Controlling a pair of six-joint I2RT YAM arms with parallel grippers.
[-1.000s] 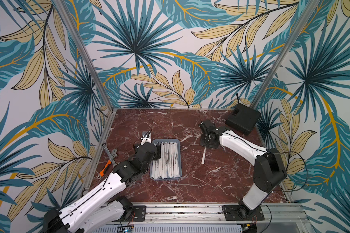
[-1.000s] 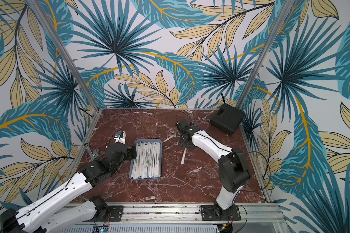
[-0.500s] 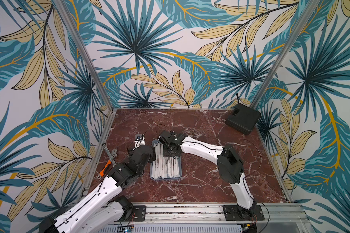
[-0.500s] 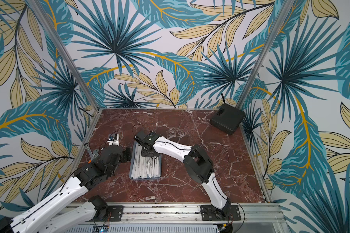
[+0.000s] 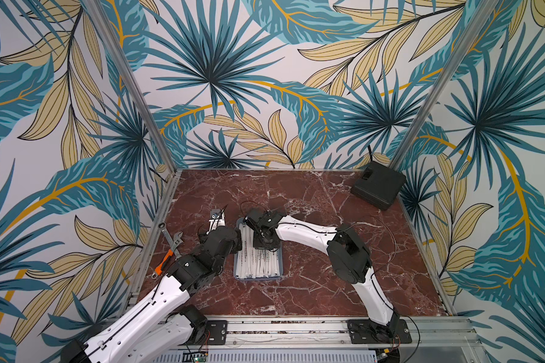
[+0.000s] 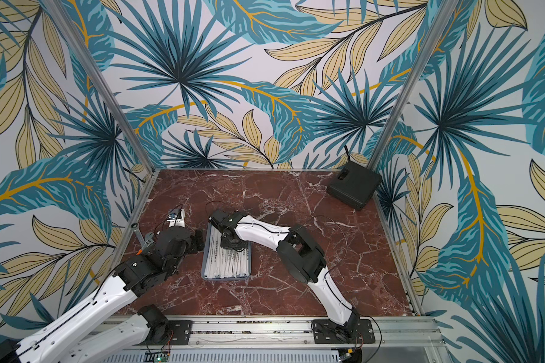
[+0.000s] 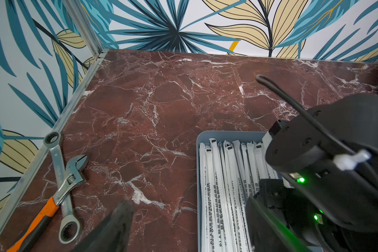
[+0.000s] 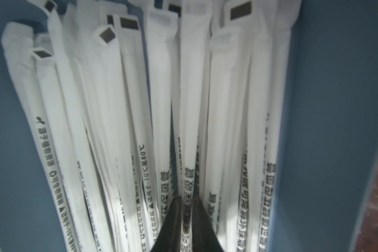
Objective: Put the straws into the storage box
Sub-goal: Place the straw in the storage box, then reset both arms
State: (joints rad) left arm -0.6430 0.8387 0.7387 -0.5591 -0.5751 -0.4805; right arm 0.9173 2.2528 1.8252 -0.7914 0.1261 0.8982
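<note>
The storage box (image 5: 258, 278) (image 6: 225, 278) is a grey-blue tray left of the table's middle, and several white wrapped straws (image 5: 258, 264) (image 6: 227, 264) lie lengthwise in it. My right gripper (image 5: 265, 240) (image 6: 232, 243) reaches down into the tray's far half. In the right wrist view its two dark fingertips (image 8: 188, 203) press either side of one printed straw (image 8: 189, 131) that rests among the others, near the tray wall (image 8: 325, 109). My left gripper (image 7: 188, 218) (image 5: 233, 242) stands open astride the tray's left rim (image 7: 198, 174), one finger above the table, one above the straws (image 7: 218, 185).
A ring spanner and an orange-handled adjustable wrench (image 5: 170, 242) (image 7: 61, 174) lie by the left rail. A black box (image 5: 378, 185) (image 6: 353, 187) with a cable sits in the far right corner. The right arm's wrist (image 7: 327, 161) hangs close beside my left gripper.
The right arm has swung from the table right of the tray to over the tray, and the straw that lay there is gone from the table. The left arm has barely shifted.
</note>
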